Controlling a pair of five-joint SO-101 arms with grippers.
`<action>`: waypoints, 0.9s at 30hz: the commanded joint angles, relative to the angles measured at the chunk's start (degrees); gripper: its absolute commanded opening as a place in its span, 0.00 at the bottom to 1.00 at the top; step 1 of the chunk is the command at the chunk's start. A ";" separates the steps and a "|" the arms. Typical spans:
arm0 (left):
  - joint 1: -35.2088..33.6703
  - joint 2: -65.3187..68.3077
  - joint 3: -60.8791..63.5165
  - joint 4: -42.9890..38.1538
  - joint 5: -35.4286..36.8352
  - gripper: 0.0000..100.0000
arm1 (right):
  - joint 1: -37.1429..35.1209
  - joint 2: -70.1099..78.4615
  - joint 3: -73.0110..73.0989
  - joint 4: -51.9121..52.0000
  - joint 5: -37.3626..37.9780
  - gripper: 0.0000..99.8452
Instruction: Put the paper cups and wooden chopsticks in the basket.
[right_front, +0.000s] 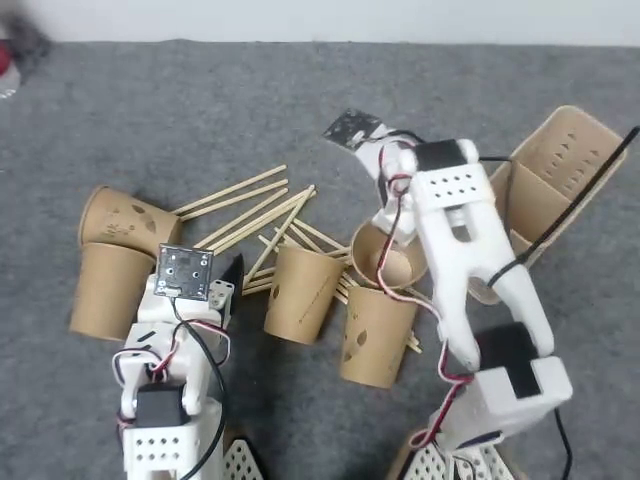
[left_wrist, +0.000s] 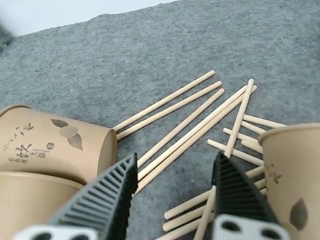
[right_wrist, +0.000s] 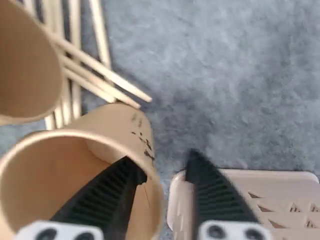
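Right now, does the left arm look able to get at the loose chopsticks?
Probably yes: its open claw faces the chopsticks, lying bare between a tipped cup and a second cup.

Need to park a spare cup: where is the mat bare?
Bare: the far mat beyond the chopsticks, to its far edge; also the near patch between the left arm and right arm. Crowded: the middle, cups strewn across to the basket.

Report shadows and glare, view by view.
High view: even, soft light, faint shadows beside the tipped cups on the grey mat, no glare. Left wrist view: thin soft shadows under the chopsticks. Right wrist view: the cup is slightly shaded inside, near the right gripper.
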 joint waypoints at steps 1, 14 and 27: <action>0.53 -0.79 -0.40 -0.09 -0.53 0.24 | 2.33 -0.13 -3.52 -0.75 0.62 0.01; 0.62 -0.79 -0.40 -0.09 -0.53 0.24 | 1.36 -15.69 -30.59 20.35 0.00 0.01; 0.62 -0.79 -0.40 0.00 -0.53 0.24 | 33.89 -17.27 -50.37 21.93 -10.90 0.01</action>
